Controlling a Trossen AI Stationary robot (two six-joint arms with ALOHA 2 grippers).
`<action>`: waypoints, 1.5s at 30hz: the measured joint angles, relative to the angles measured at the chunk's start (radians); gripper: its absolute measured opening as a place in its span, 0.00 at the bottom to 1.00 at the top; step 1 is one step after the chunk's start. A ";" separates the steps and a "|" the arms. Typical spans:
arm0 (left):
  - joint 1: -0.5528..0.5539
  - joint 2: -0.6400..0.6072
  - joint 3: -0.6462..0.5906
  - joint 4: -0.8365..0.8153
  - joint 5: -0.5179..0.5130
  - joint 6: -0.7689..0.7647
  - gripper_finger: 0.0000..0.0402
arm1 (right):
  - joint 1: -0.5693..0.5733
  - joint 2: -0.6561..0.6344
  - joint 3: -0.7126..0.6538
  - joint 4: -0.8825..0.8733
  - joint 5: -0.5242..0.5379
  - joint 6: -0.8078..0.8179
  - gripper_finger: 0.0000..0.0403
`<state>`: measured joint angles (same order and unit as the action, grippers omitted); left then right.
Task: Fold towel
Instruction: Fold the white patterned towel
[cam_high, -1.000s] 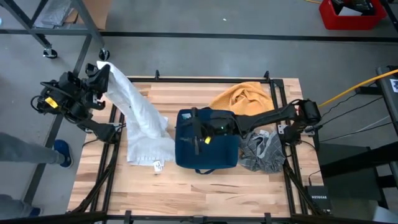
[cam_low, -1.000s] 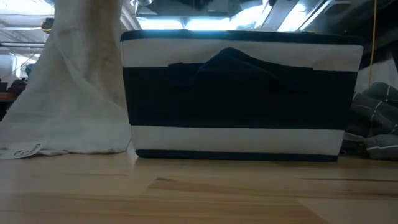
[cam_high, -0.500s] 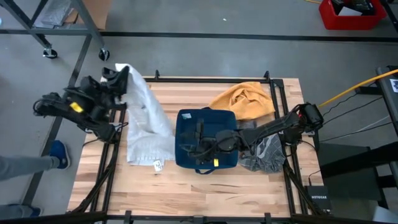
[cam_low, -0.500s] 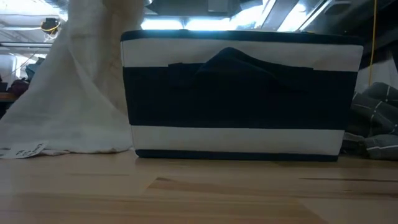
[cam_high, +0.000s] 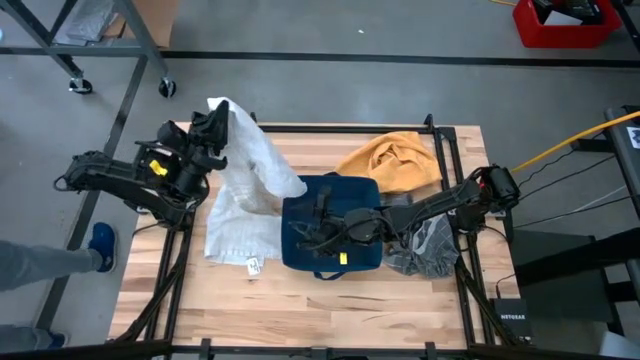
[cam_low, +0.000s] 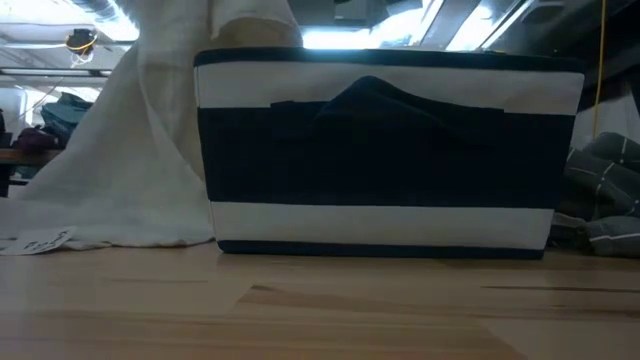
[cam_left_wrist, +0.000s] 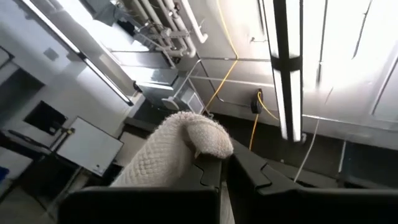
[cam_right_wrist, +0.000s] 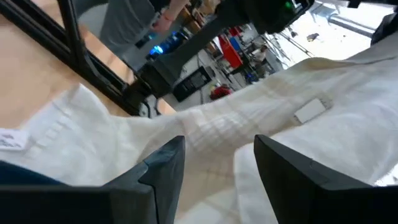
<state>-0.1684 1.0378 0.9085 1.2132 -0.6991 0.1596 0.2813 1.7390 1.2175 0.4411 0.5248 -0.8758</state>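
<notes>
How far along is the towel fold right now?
Early. Done: the white towel is out of the navy bin. In hand: the left gripper holds one end raised; the right gripper, open over the bin, faces it. Left: spreading it flat and every fold.

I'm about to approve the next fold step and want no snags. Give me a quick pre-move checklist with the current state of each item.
1. Left gripper clamped on the white waffle-weave towel: ok, fabric bunches between its shut fingers in the left wrist view.
2. Towel fully lifted off the wooden table: not ok, its lower part lies on the boards with its tag.
3. Right gripper ready to grasp: ok, fingers open, over the navy fabric basket, facing the towel.
4. Towel clear of the basket: not ok, a fold drapes against the basket's rim.
5. Orange cloth and grey checked cloth out of the way: ok, both lie on the basket's far side.
</notes>
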 joint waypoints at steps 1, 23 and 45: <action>-0.001 0.000 0.000 0.000 0.000 -0.018 0.00 | 0.000 0.000 0.000 0.002 0.026 -0.024 0.50; -0.001 0.000 0.000 0.004 0.016 -0.136 0.00 | -0.032 0.054 0.000 0.011 0.071 -0.128 0.50; -0.001 -0.001 0.000 -0.001 0.021 -0.134 0.00 | -0.040 0.174 0.000 0.349 0.268 -0.581 0.50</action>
<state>-0.1692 1.0367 0.9085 1.2125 -0.6781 0.0256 0.2414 1.9129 1.2175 0.7902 0.7924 -1.4573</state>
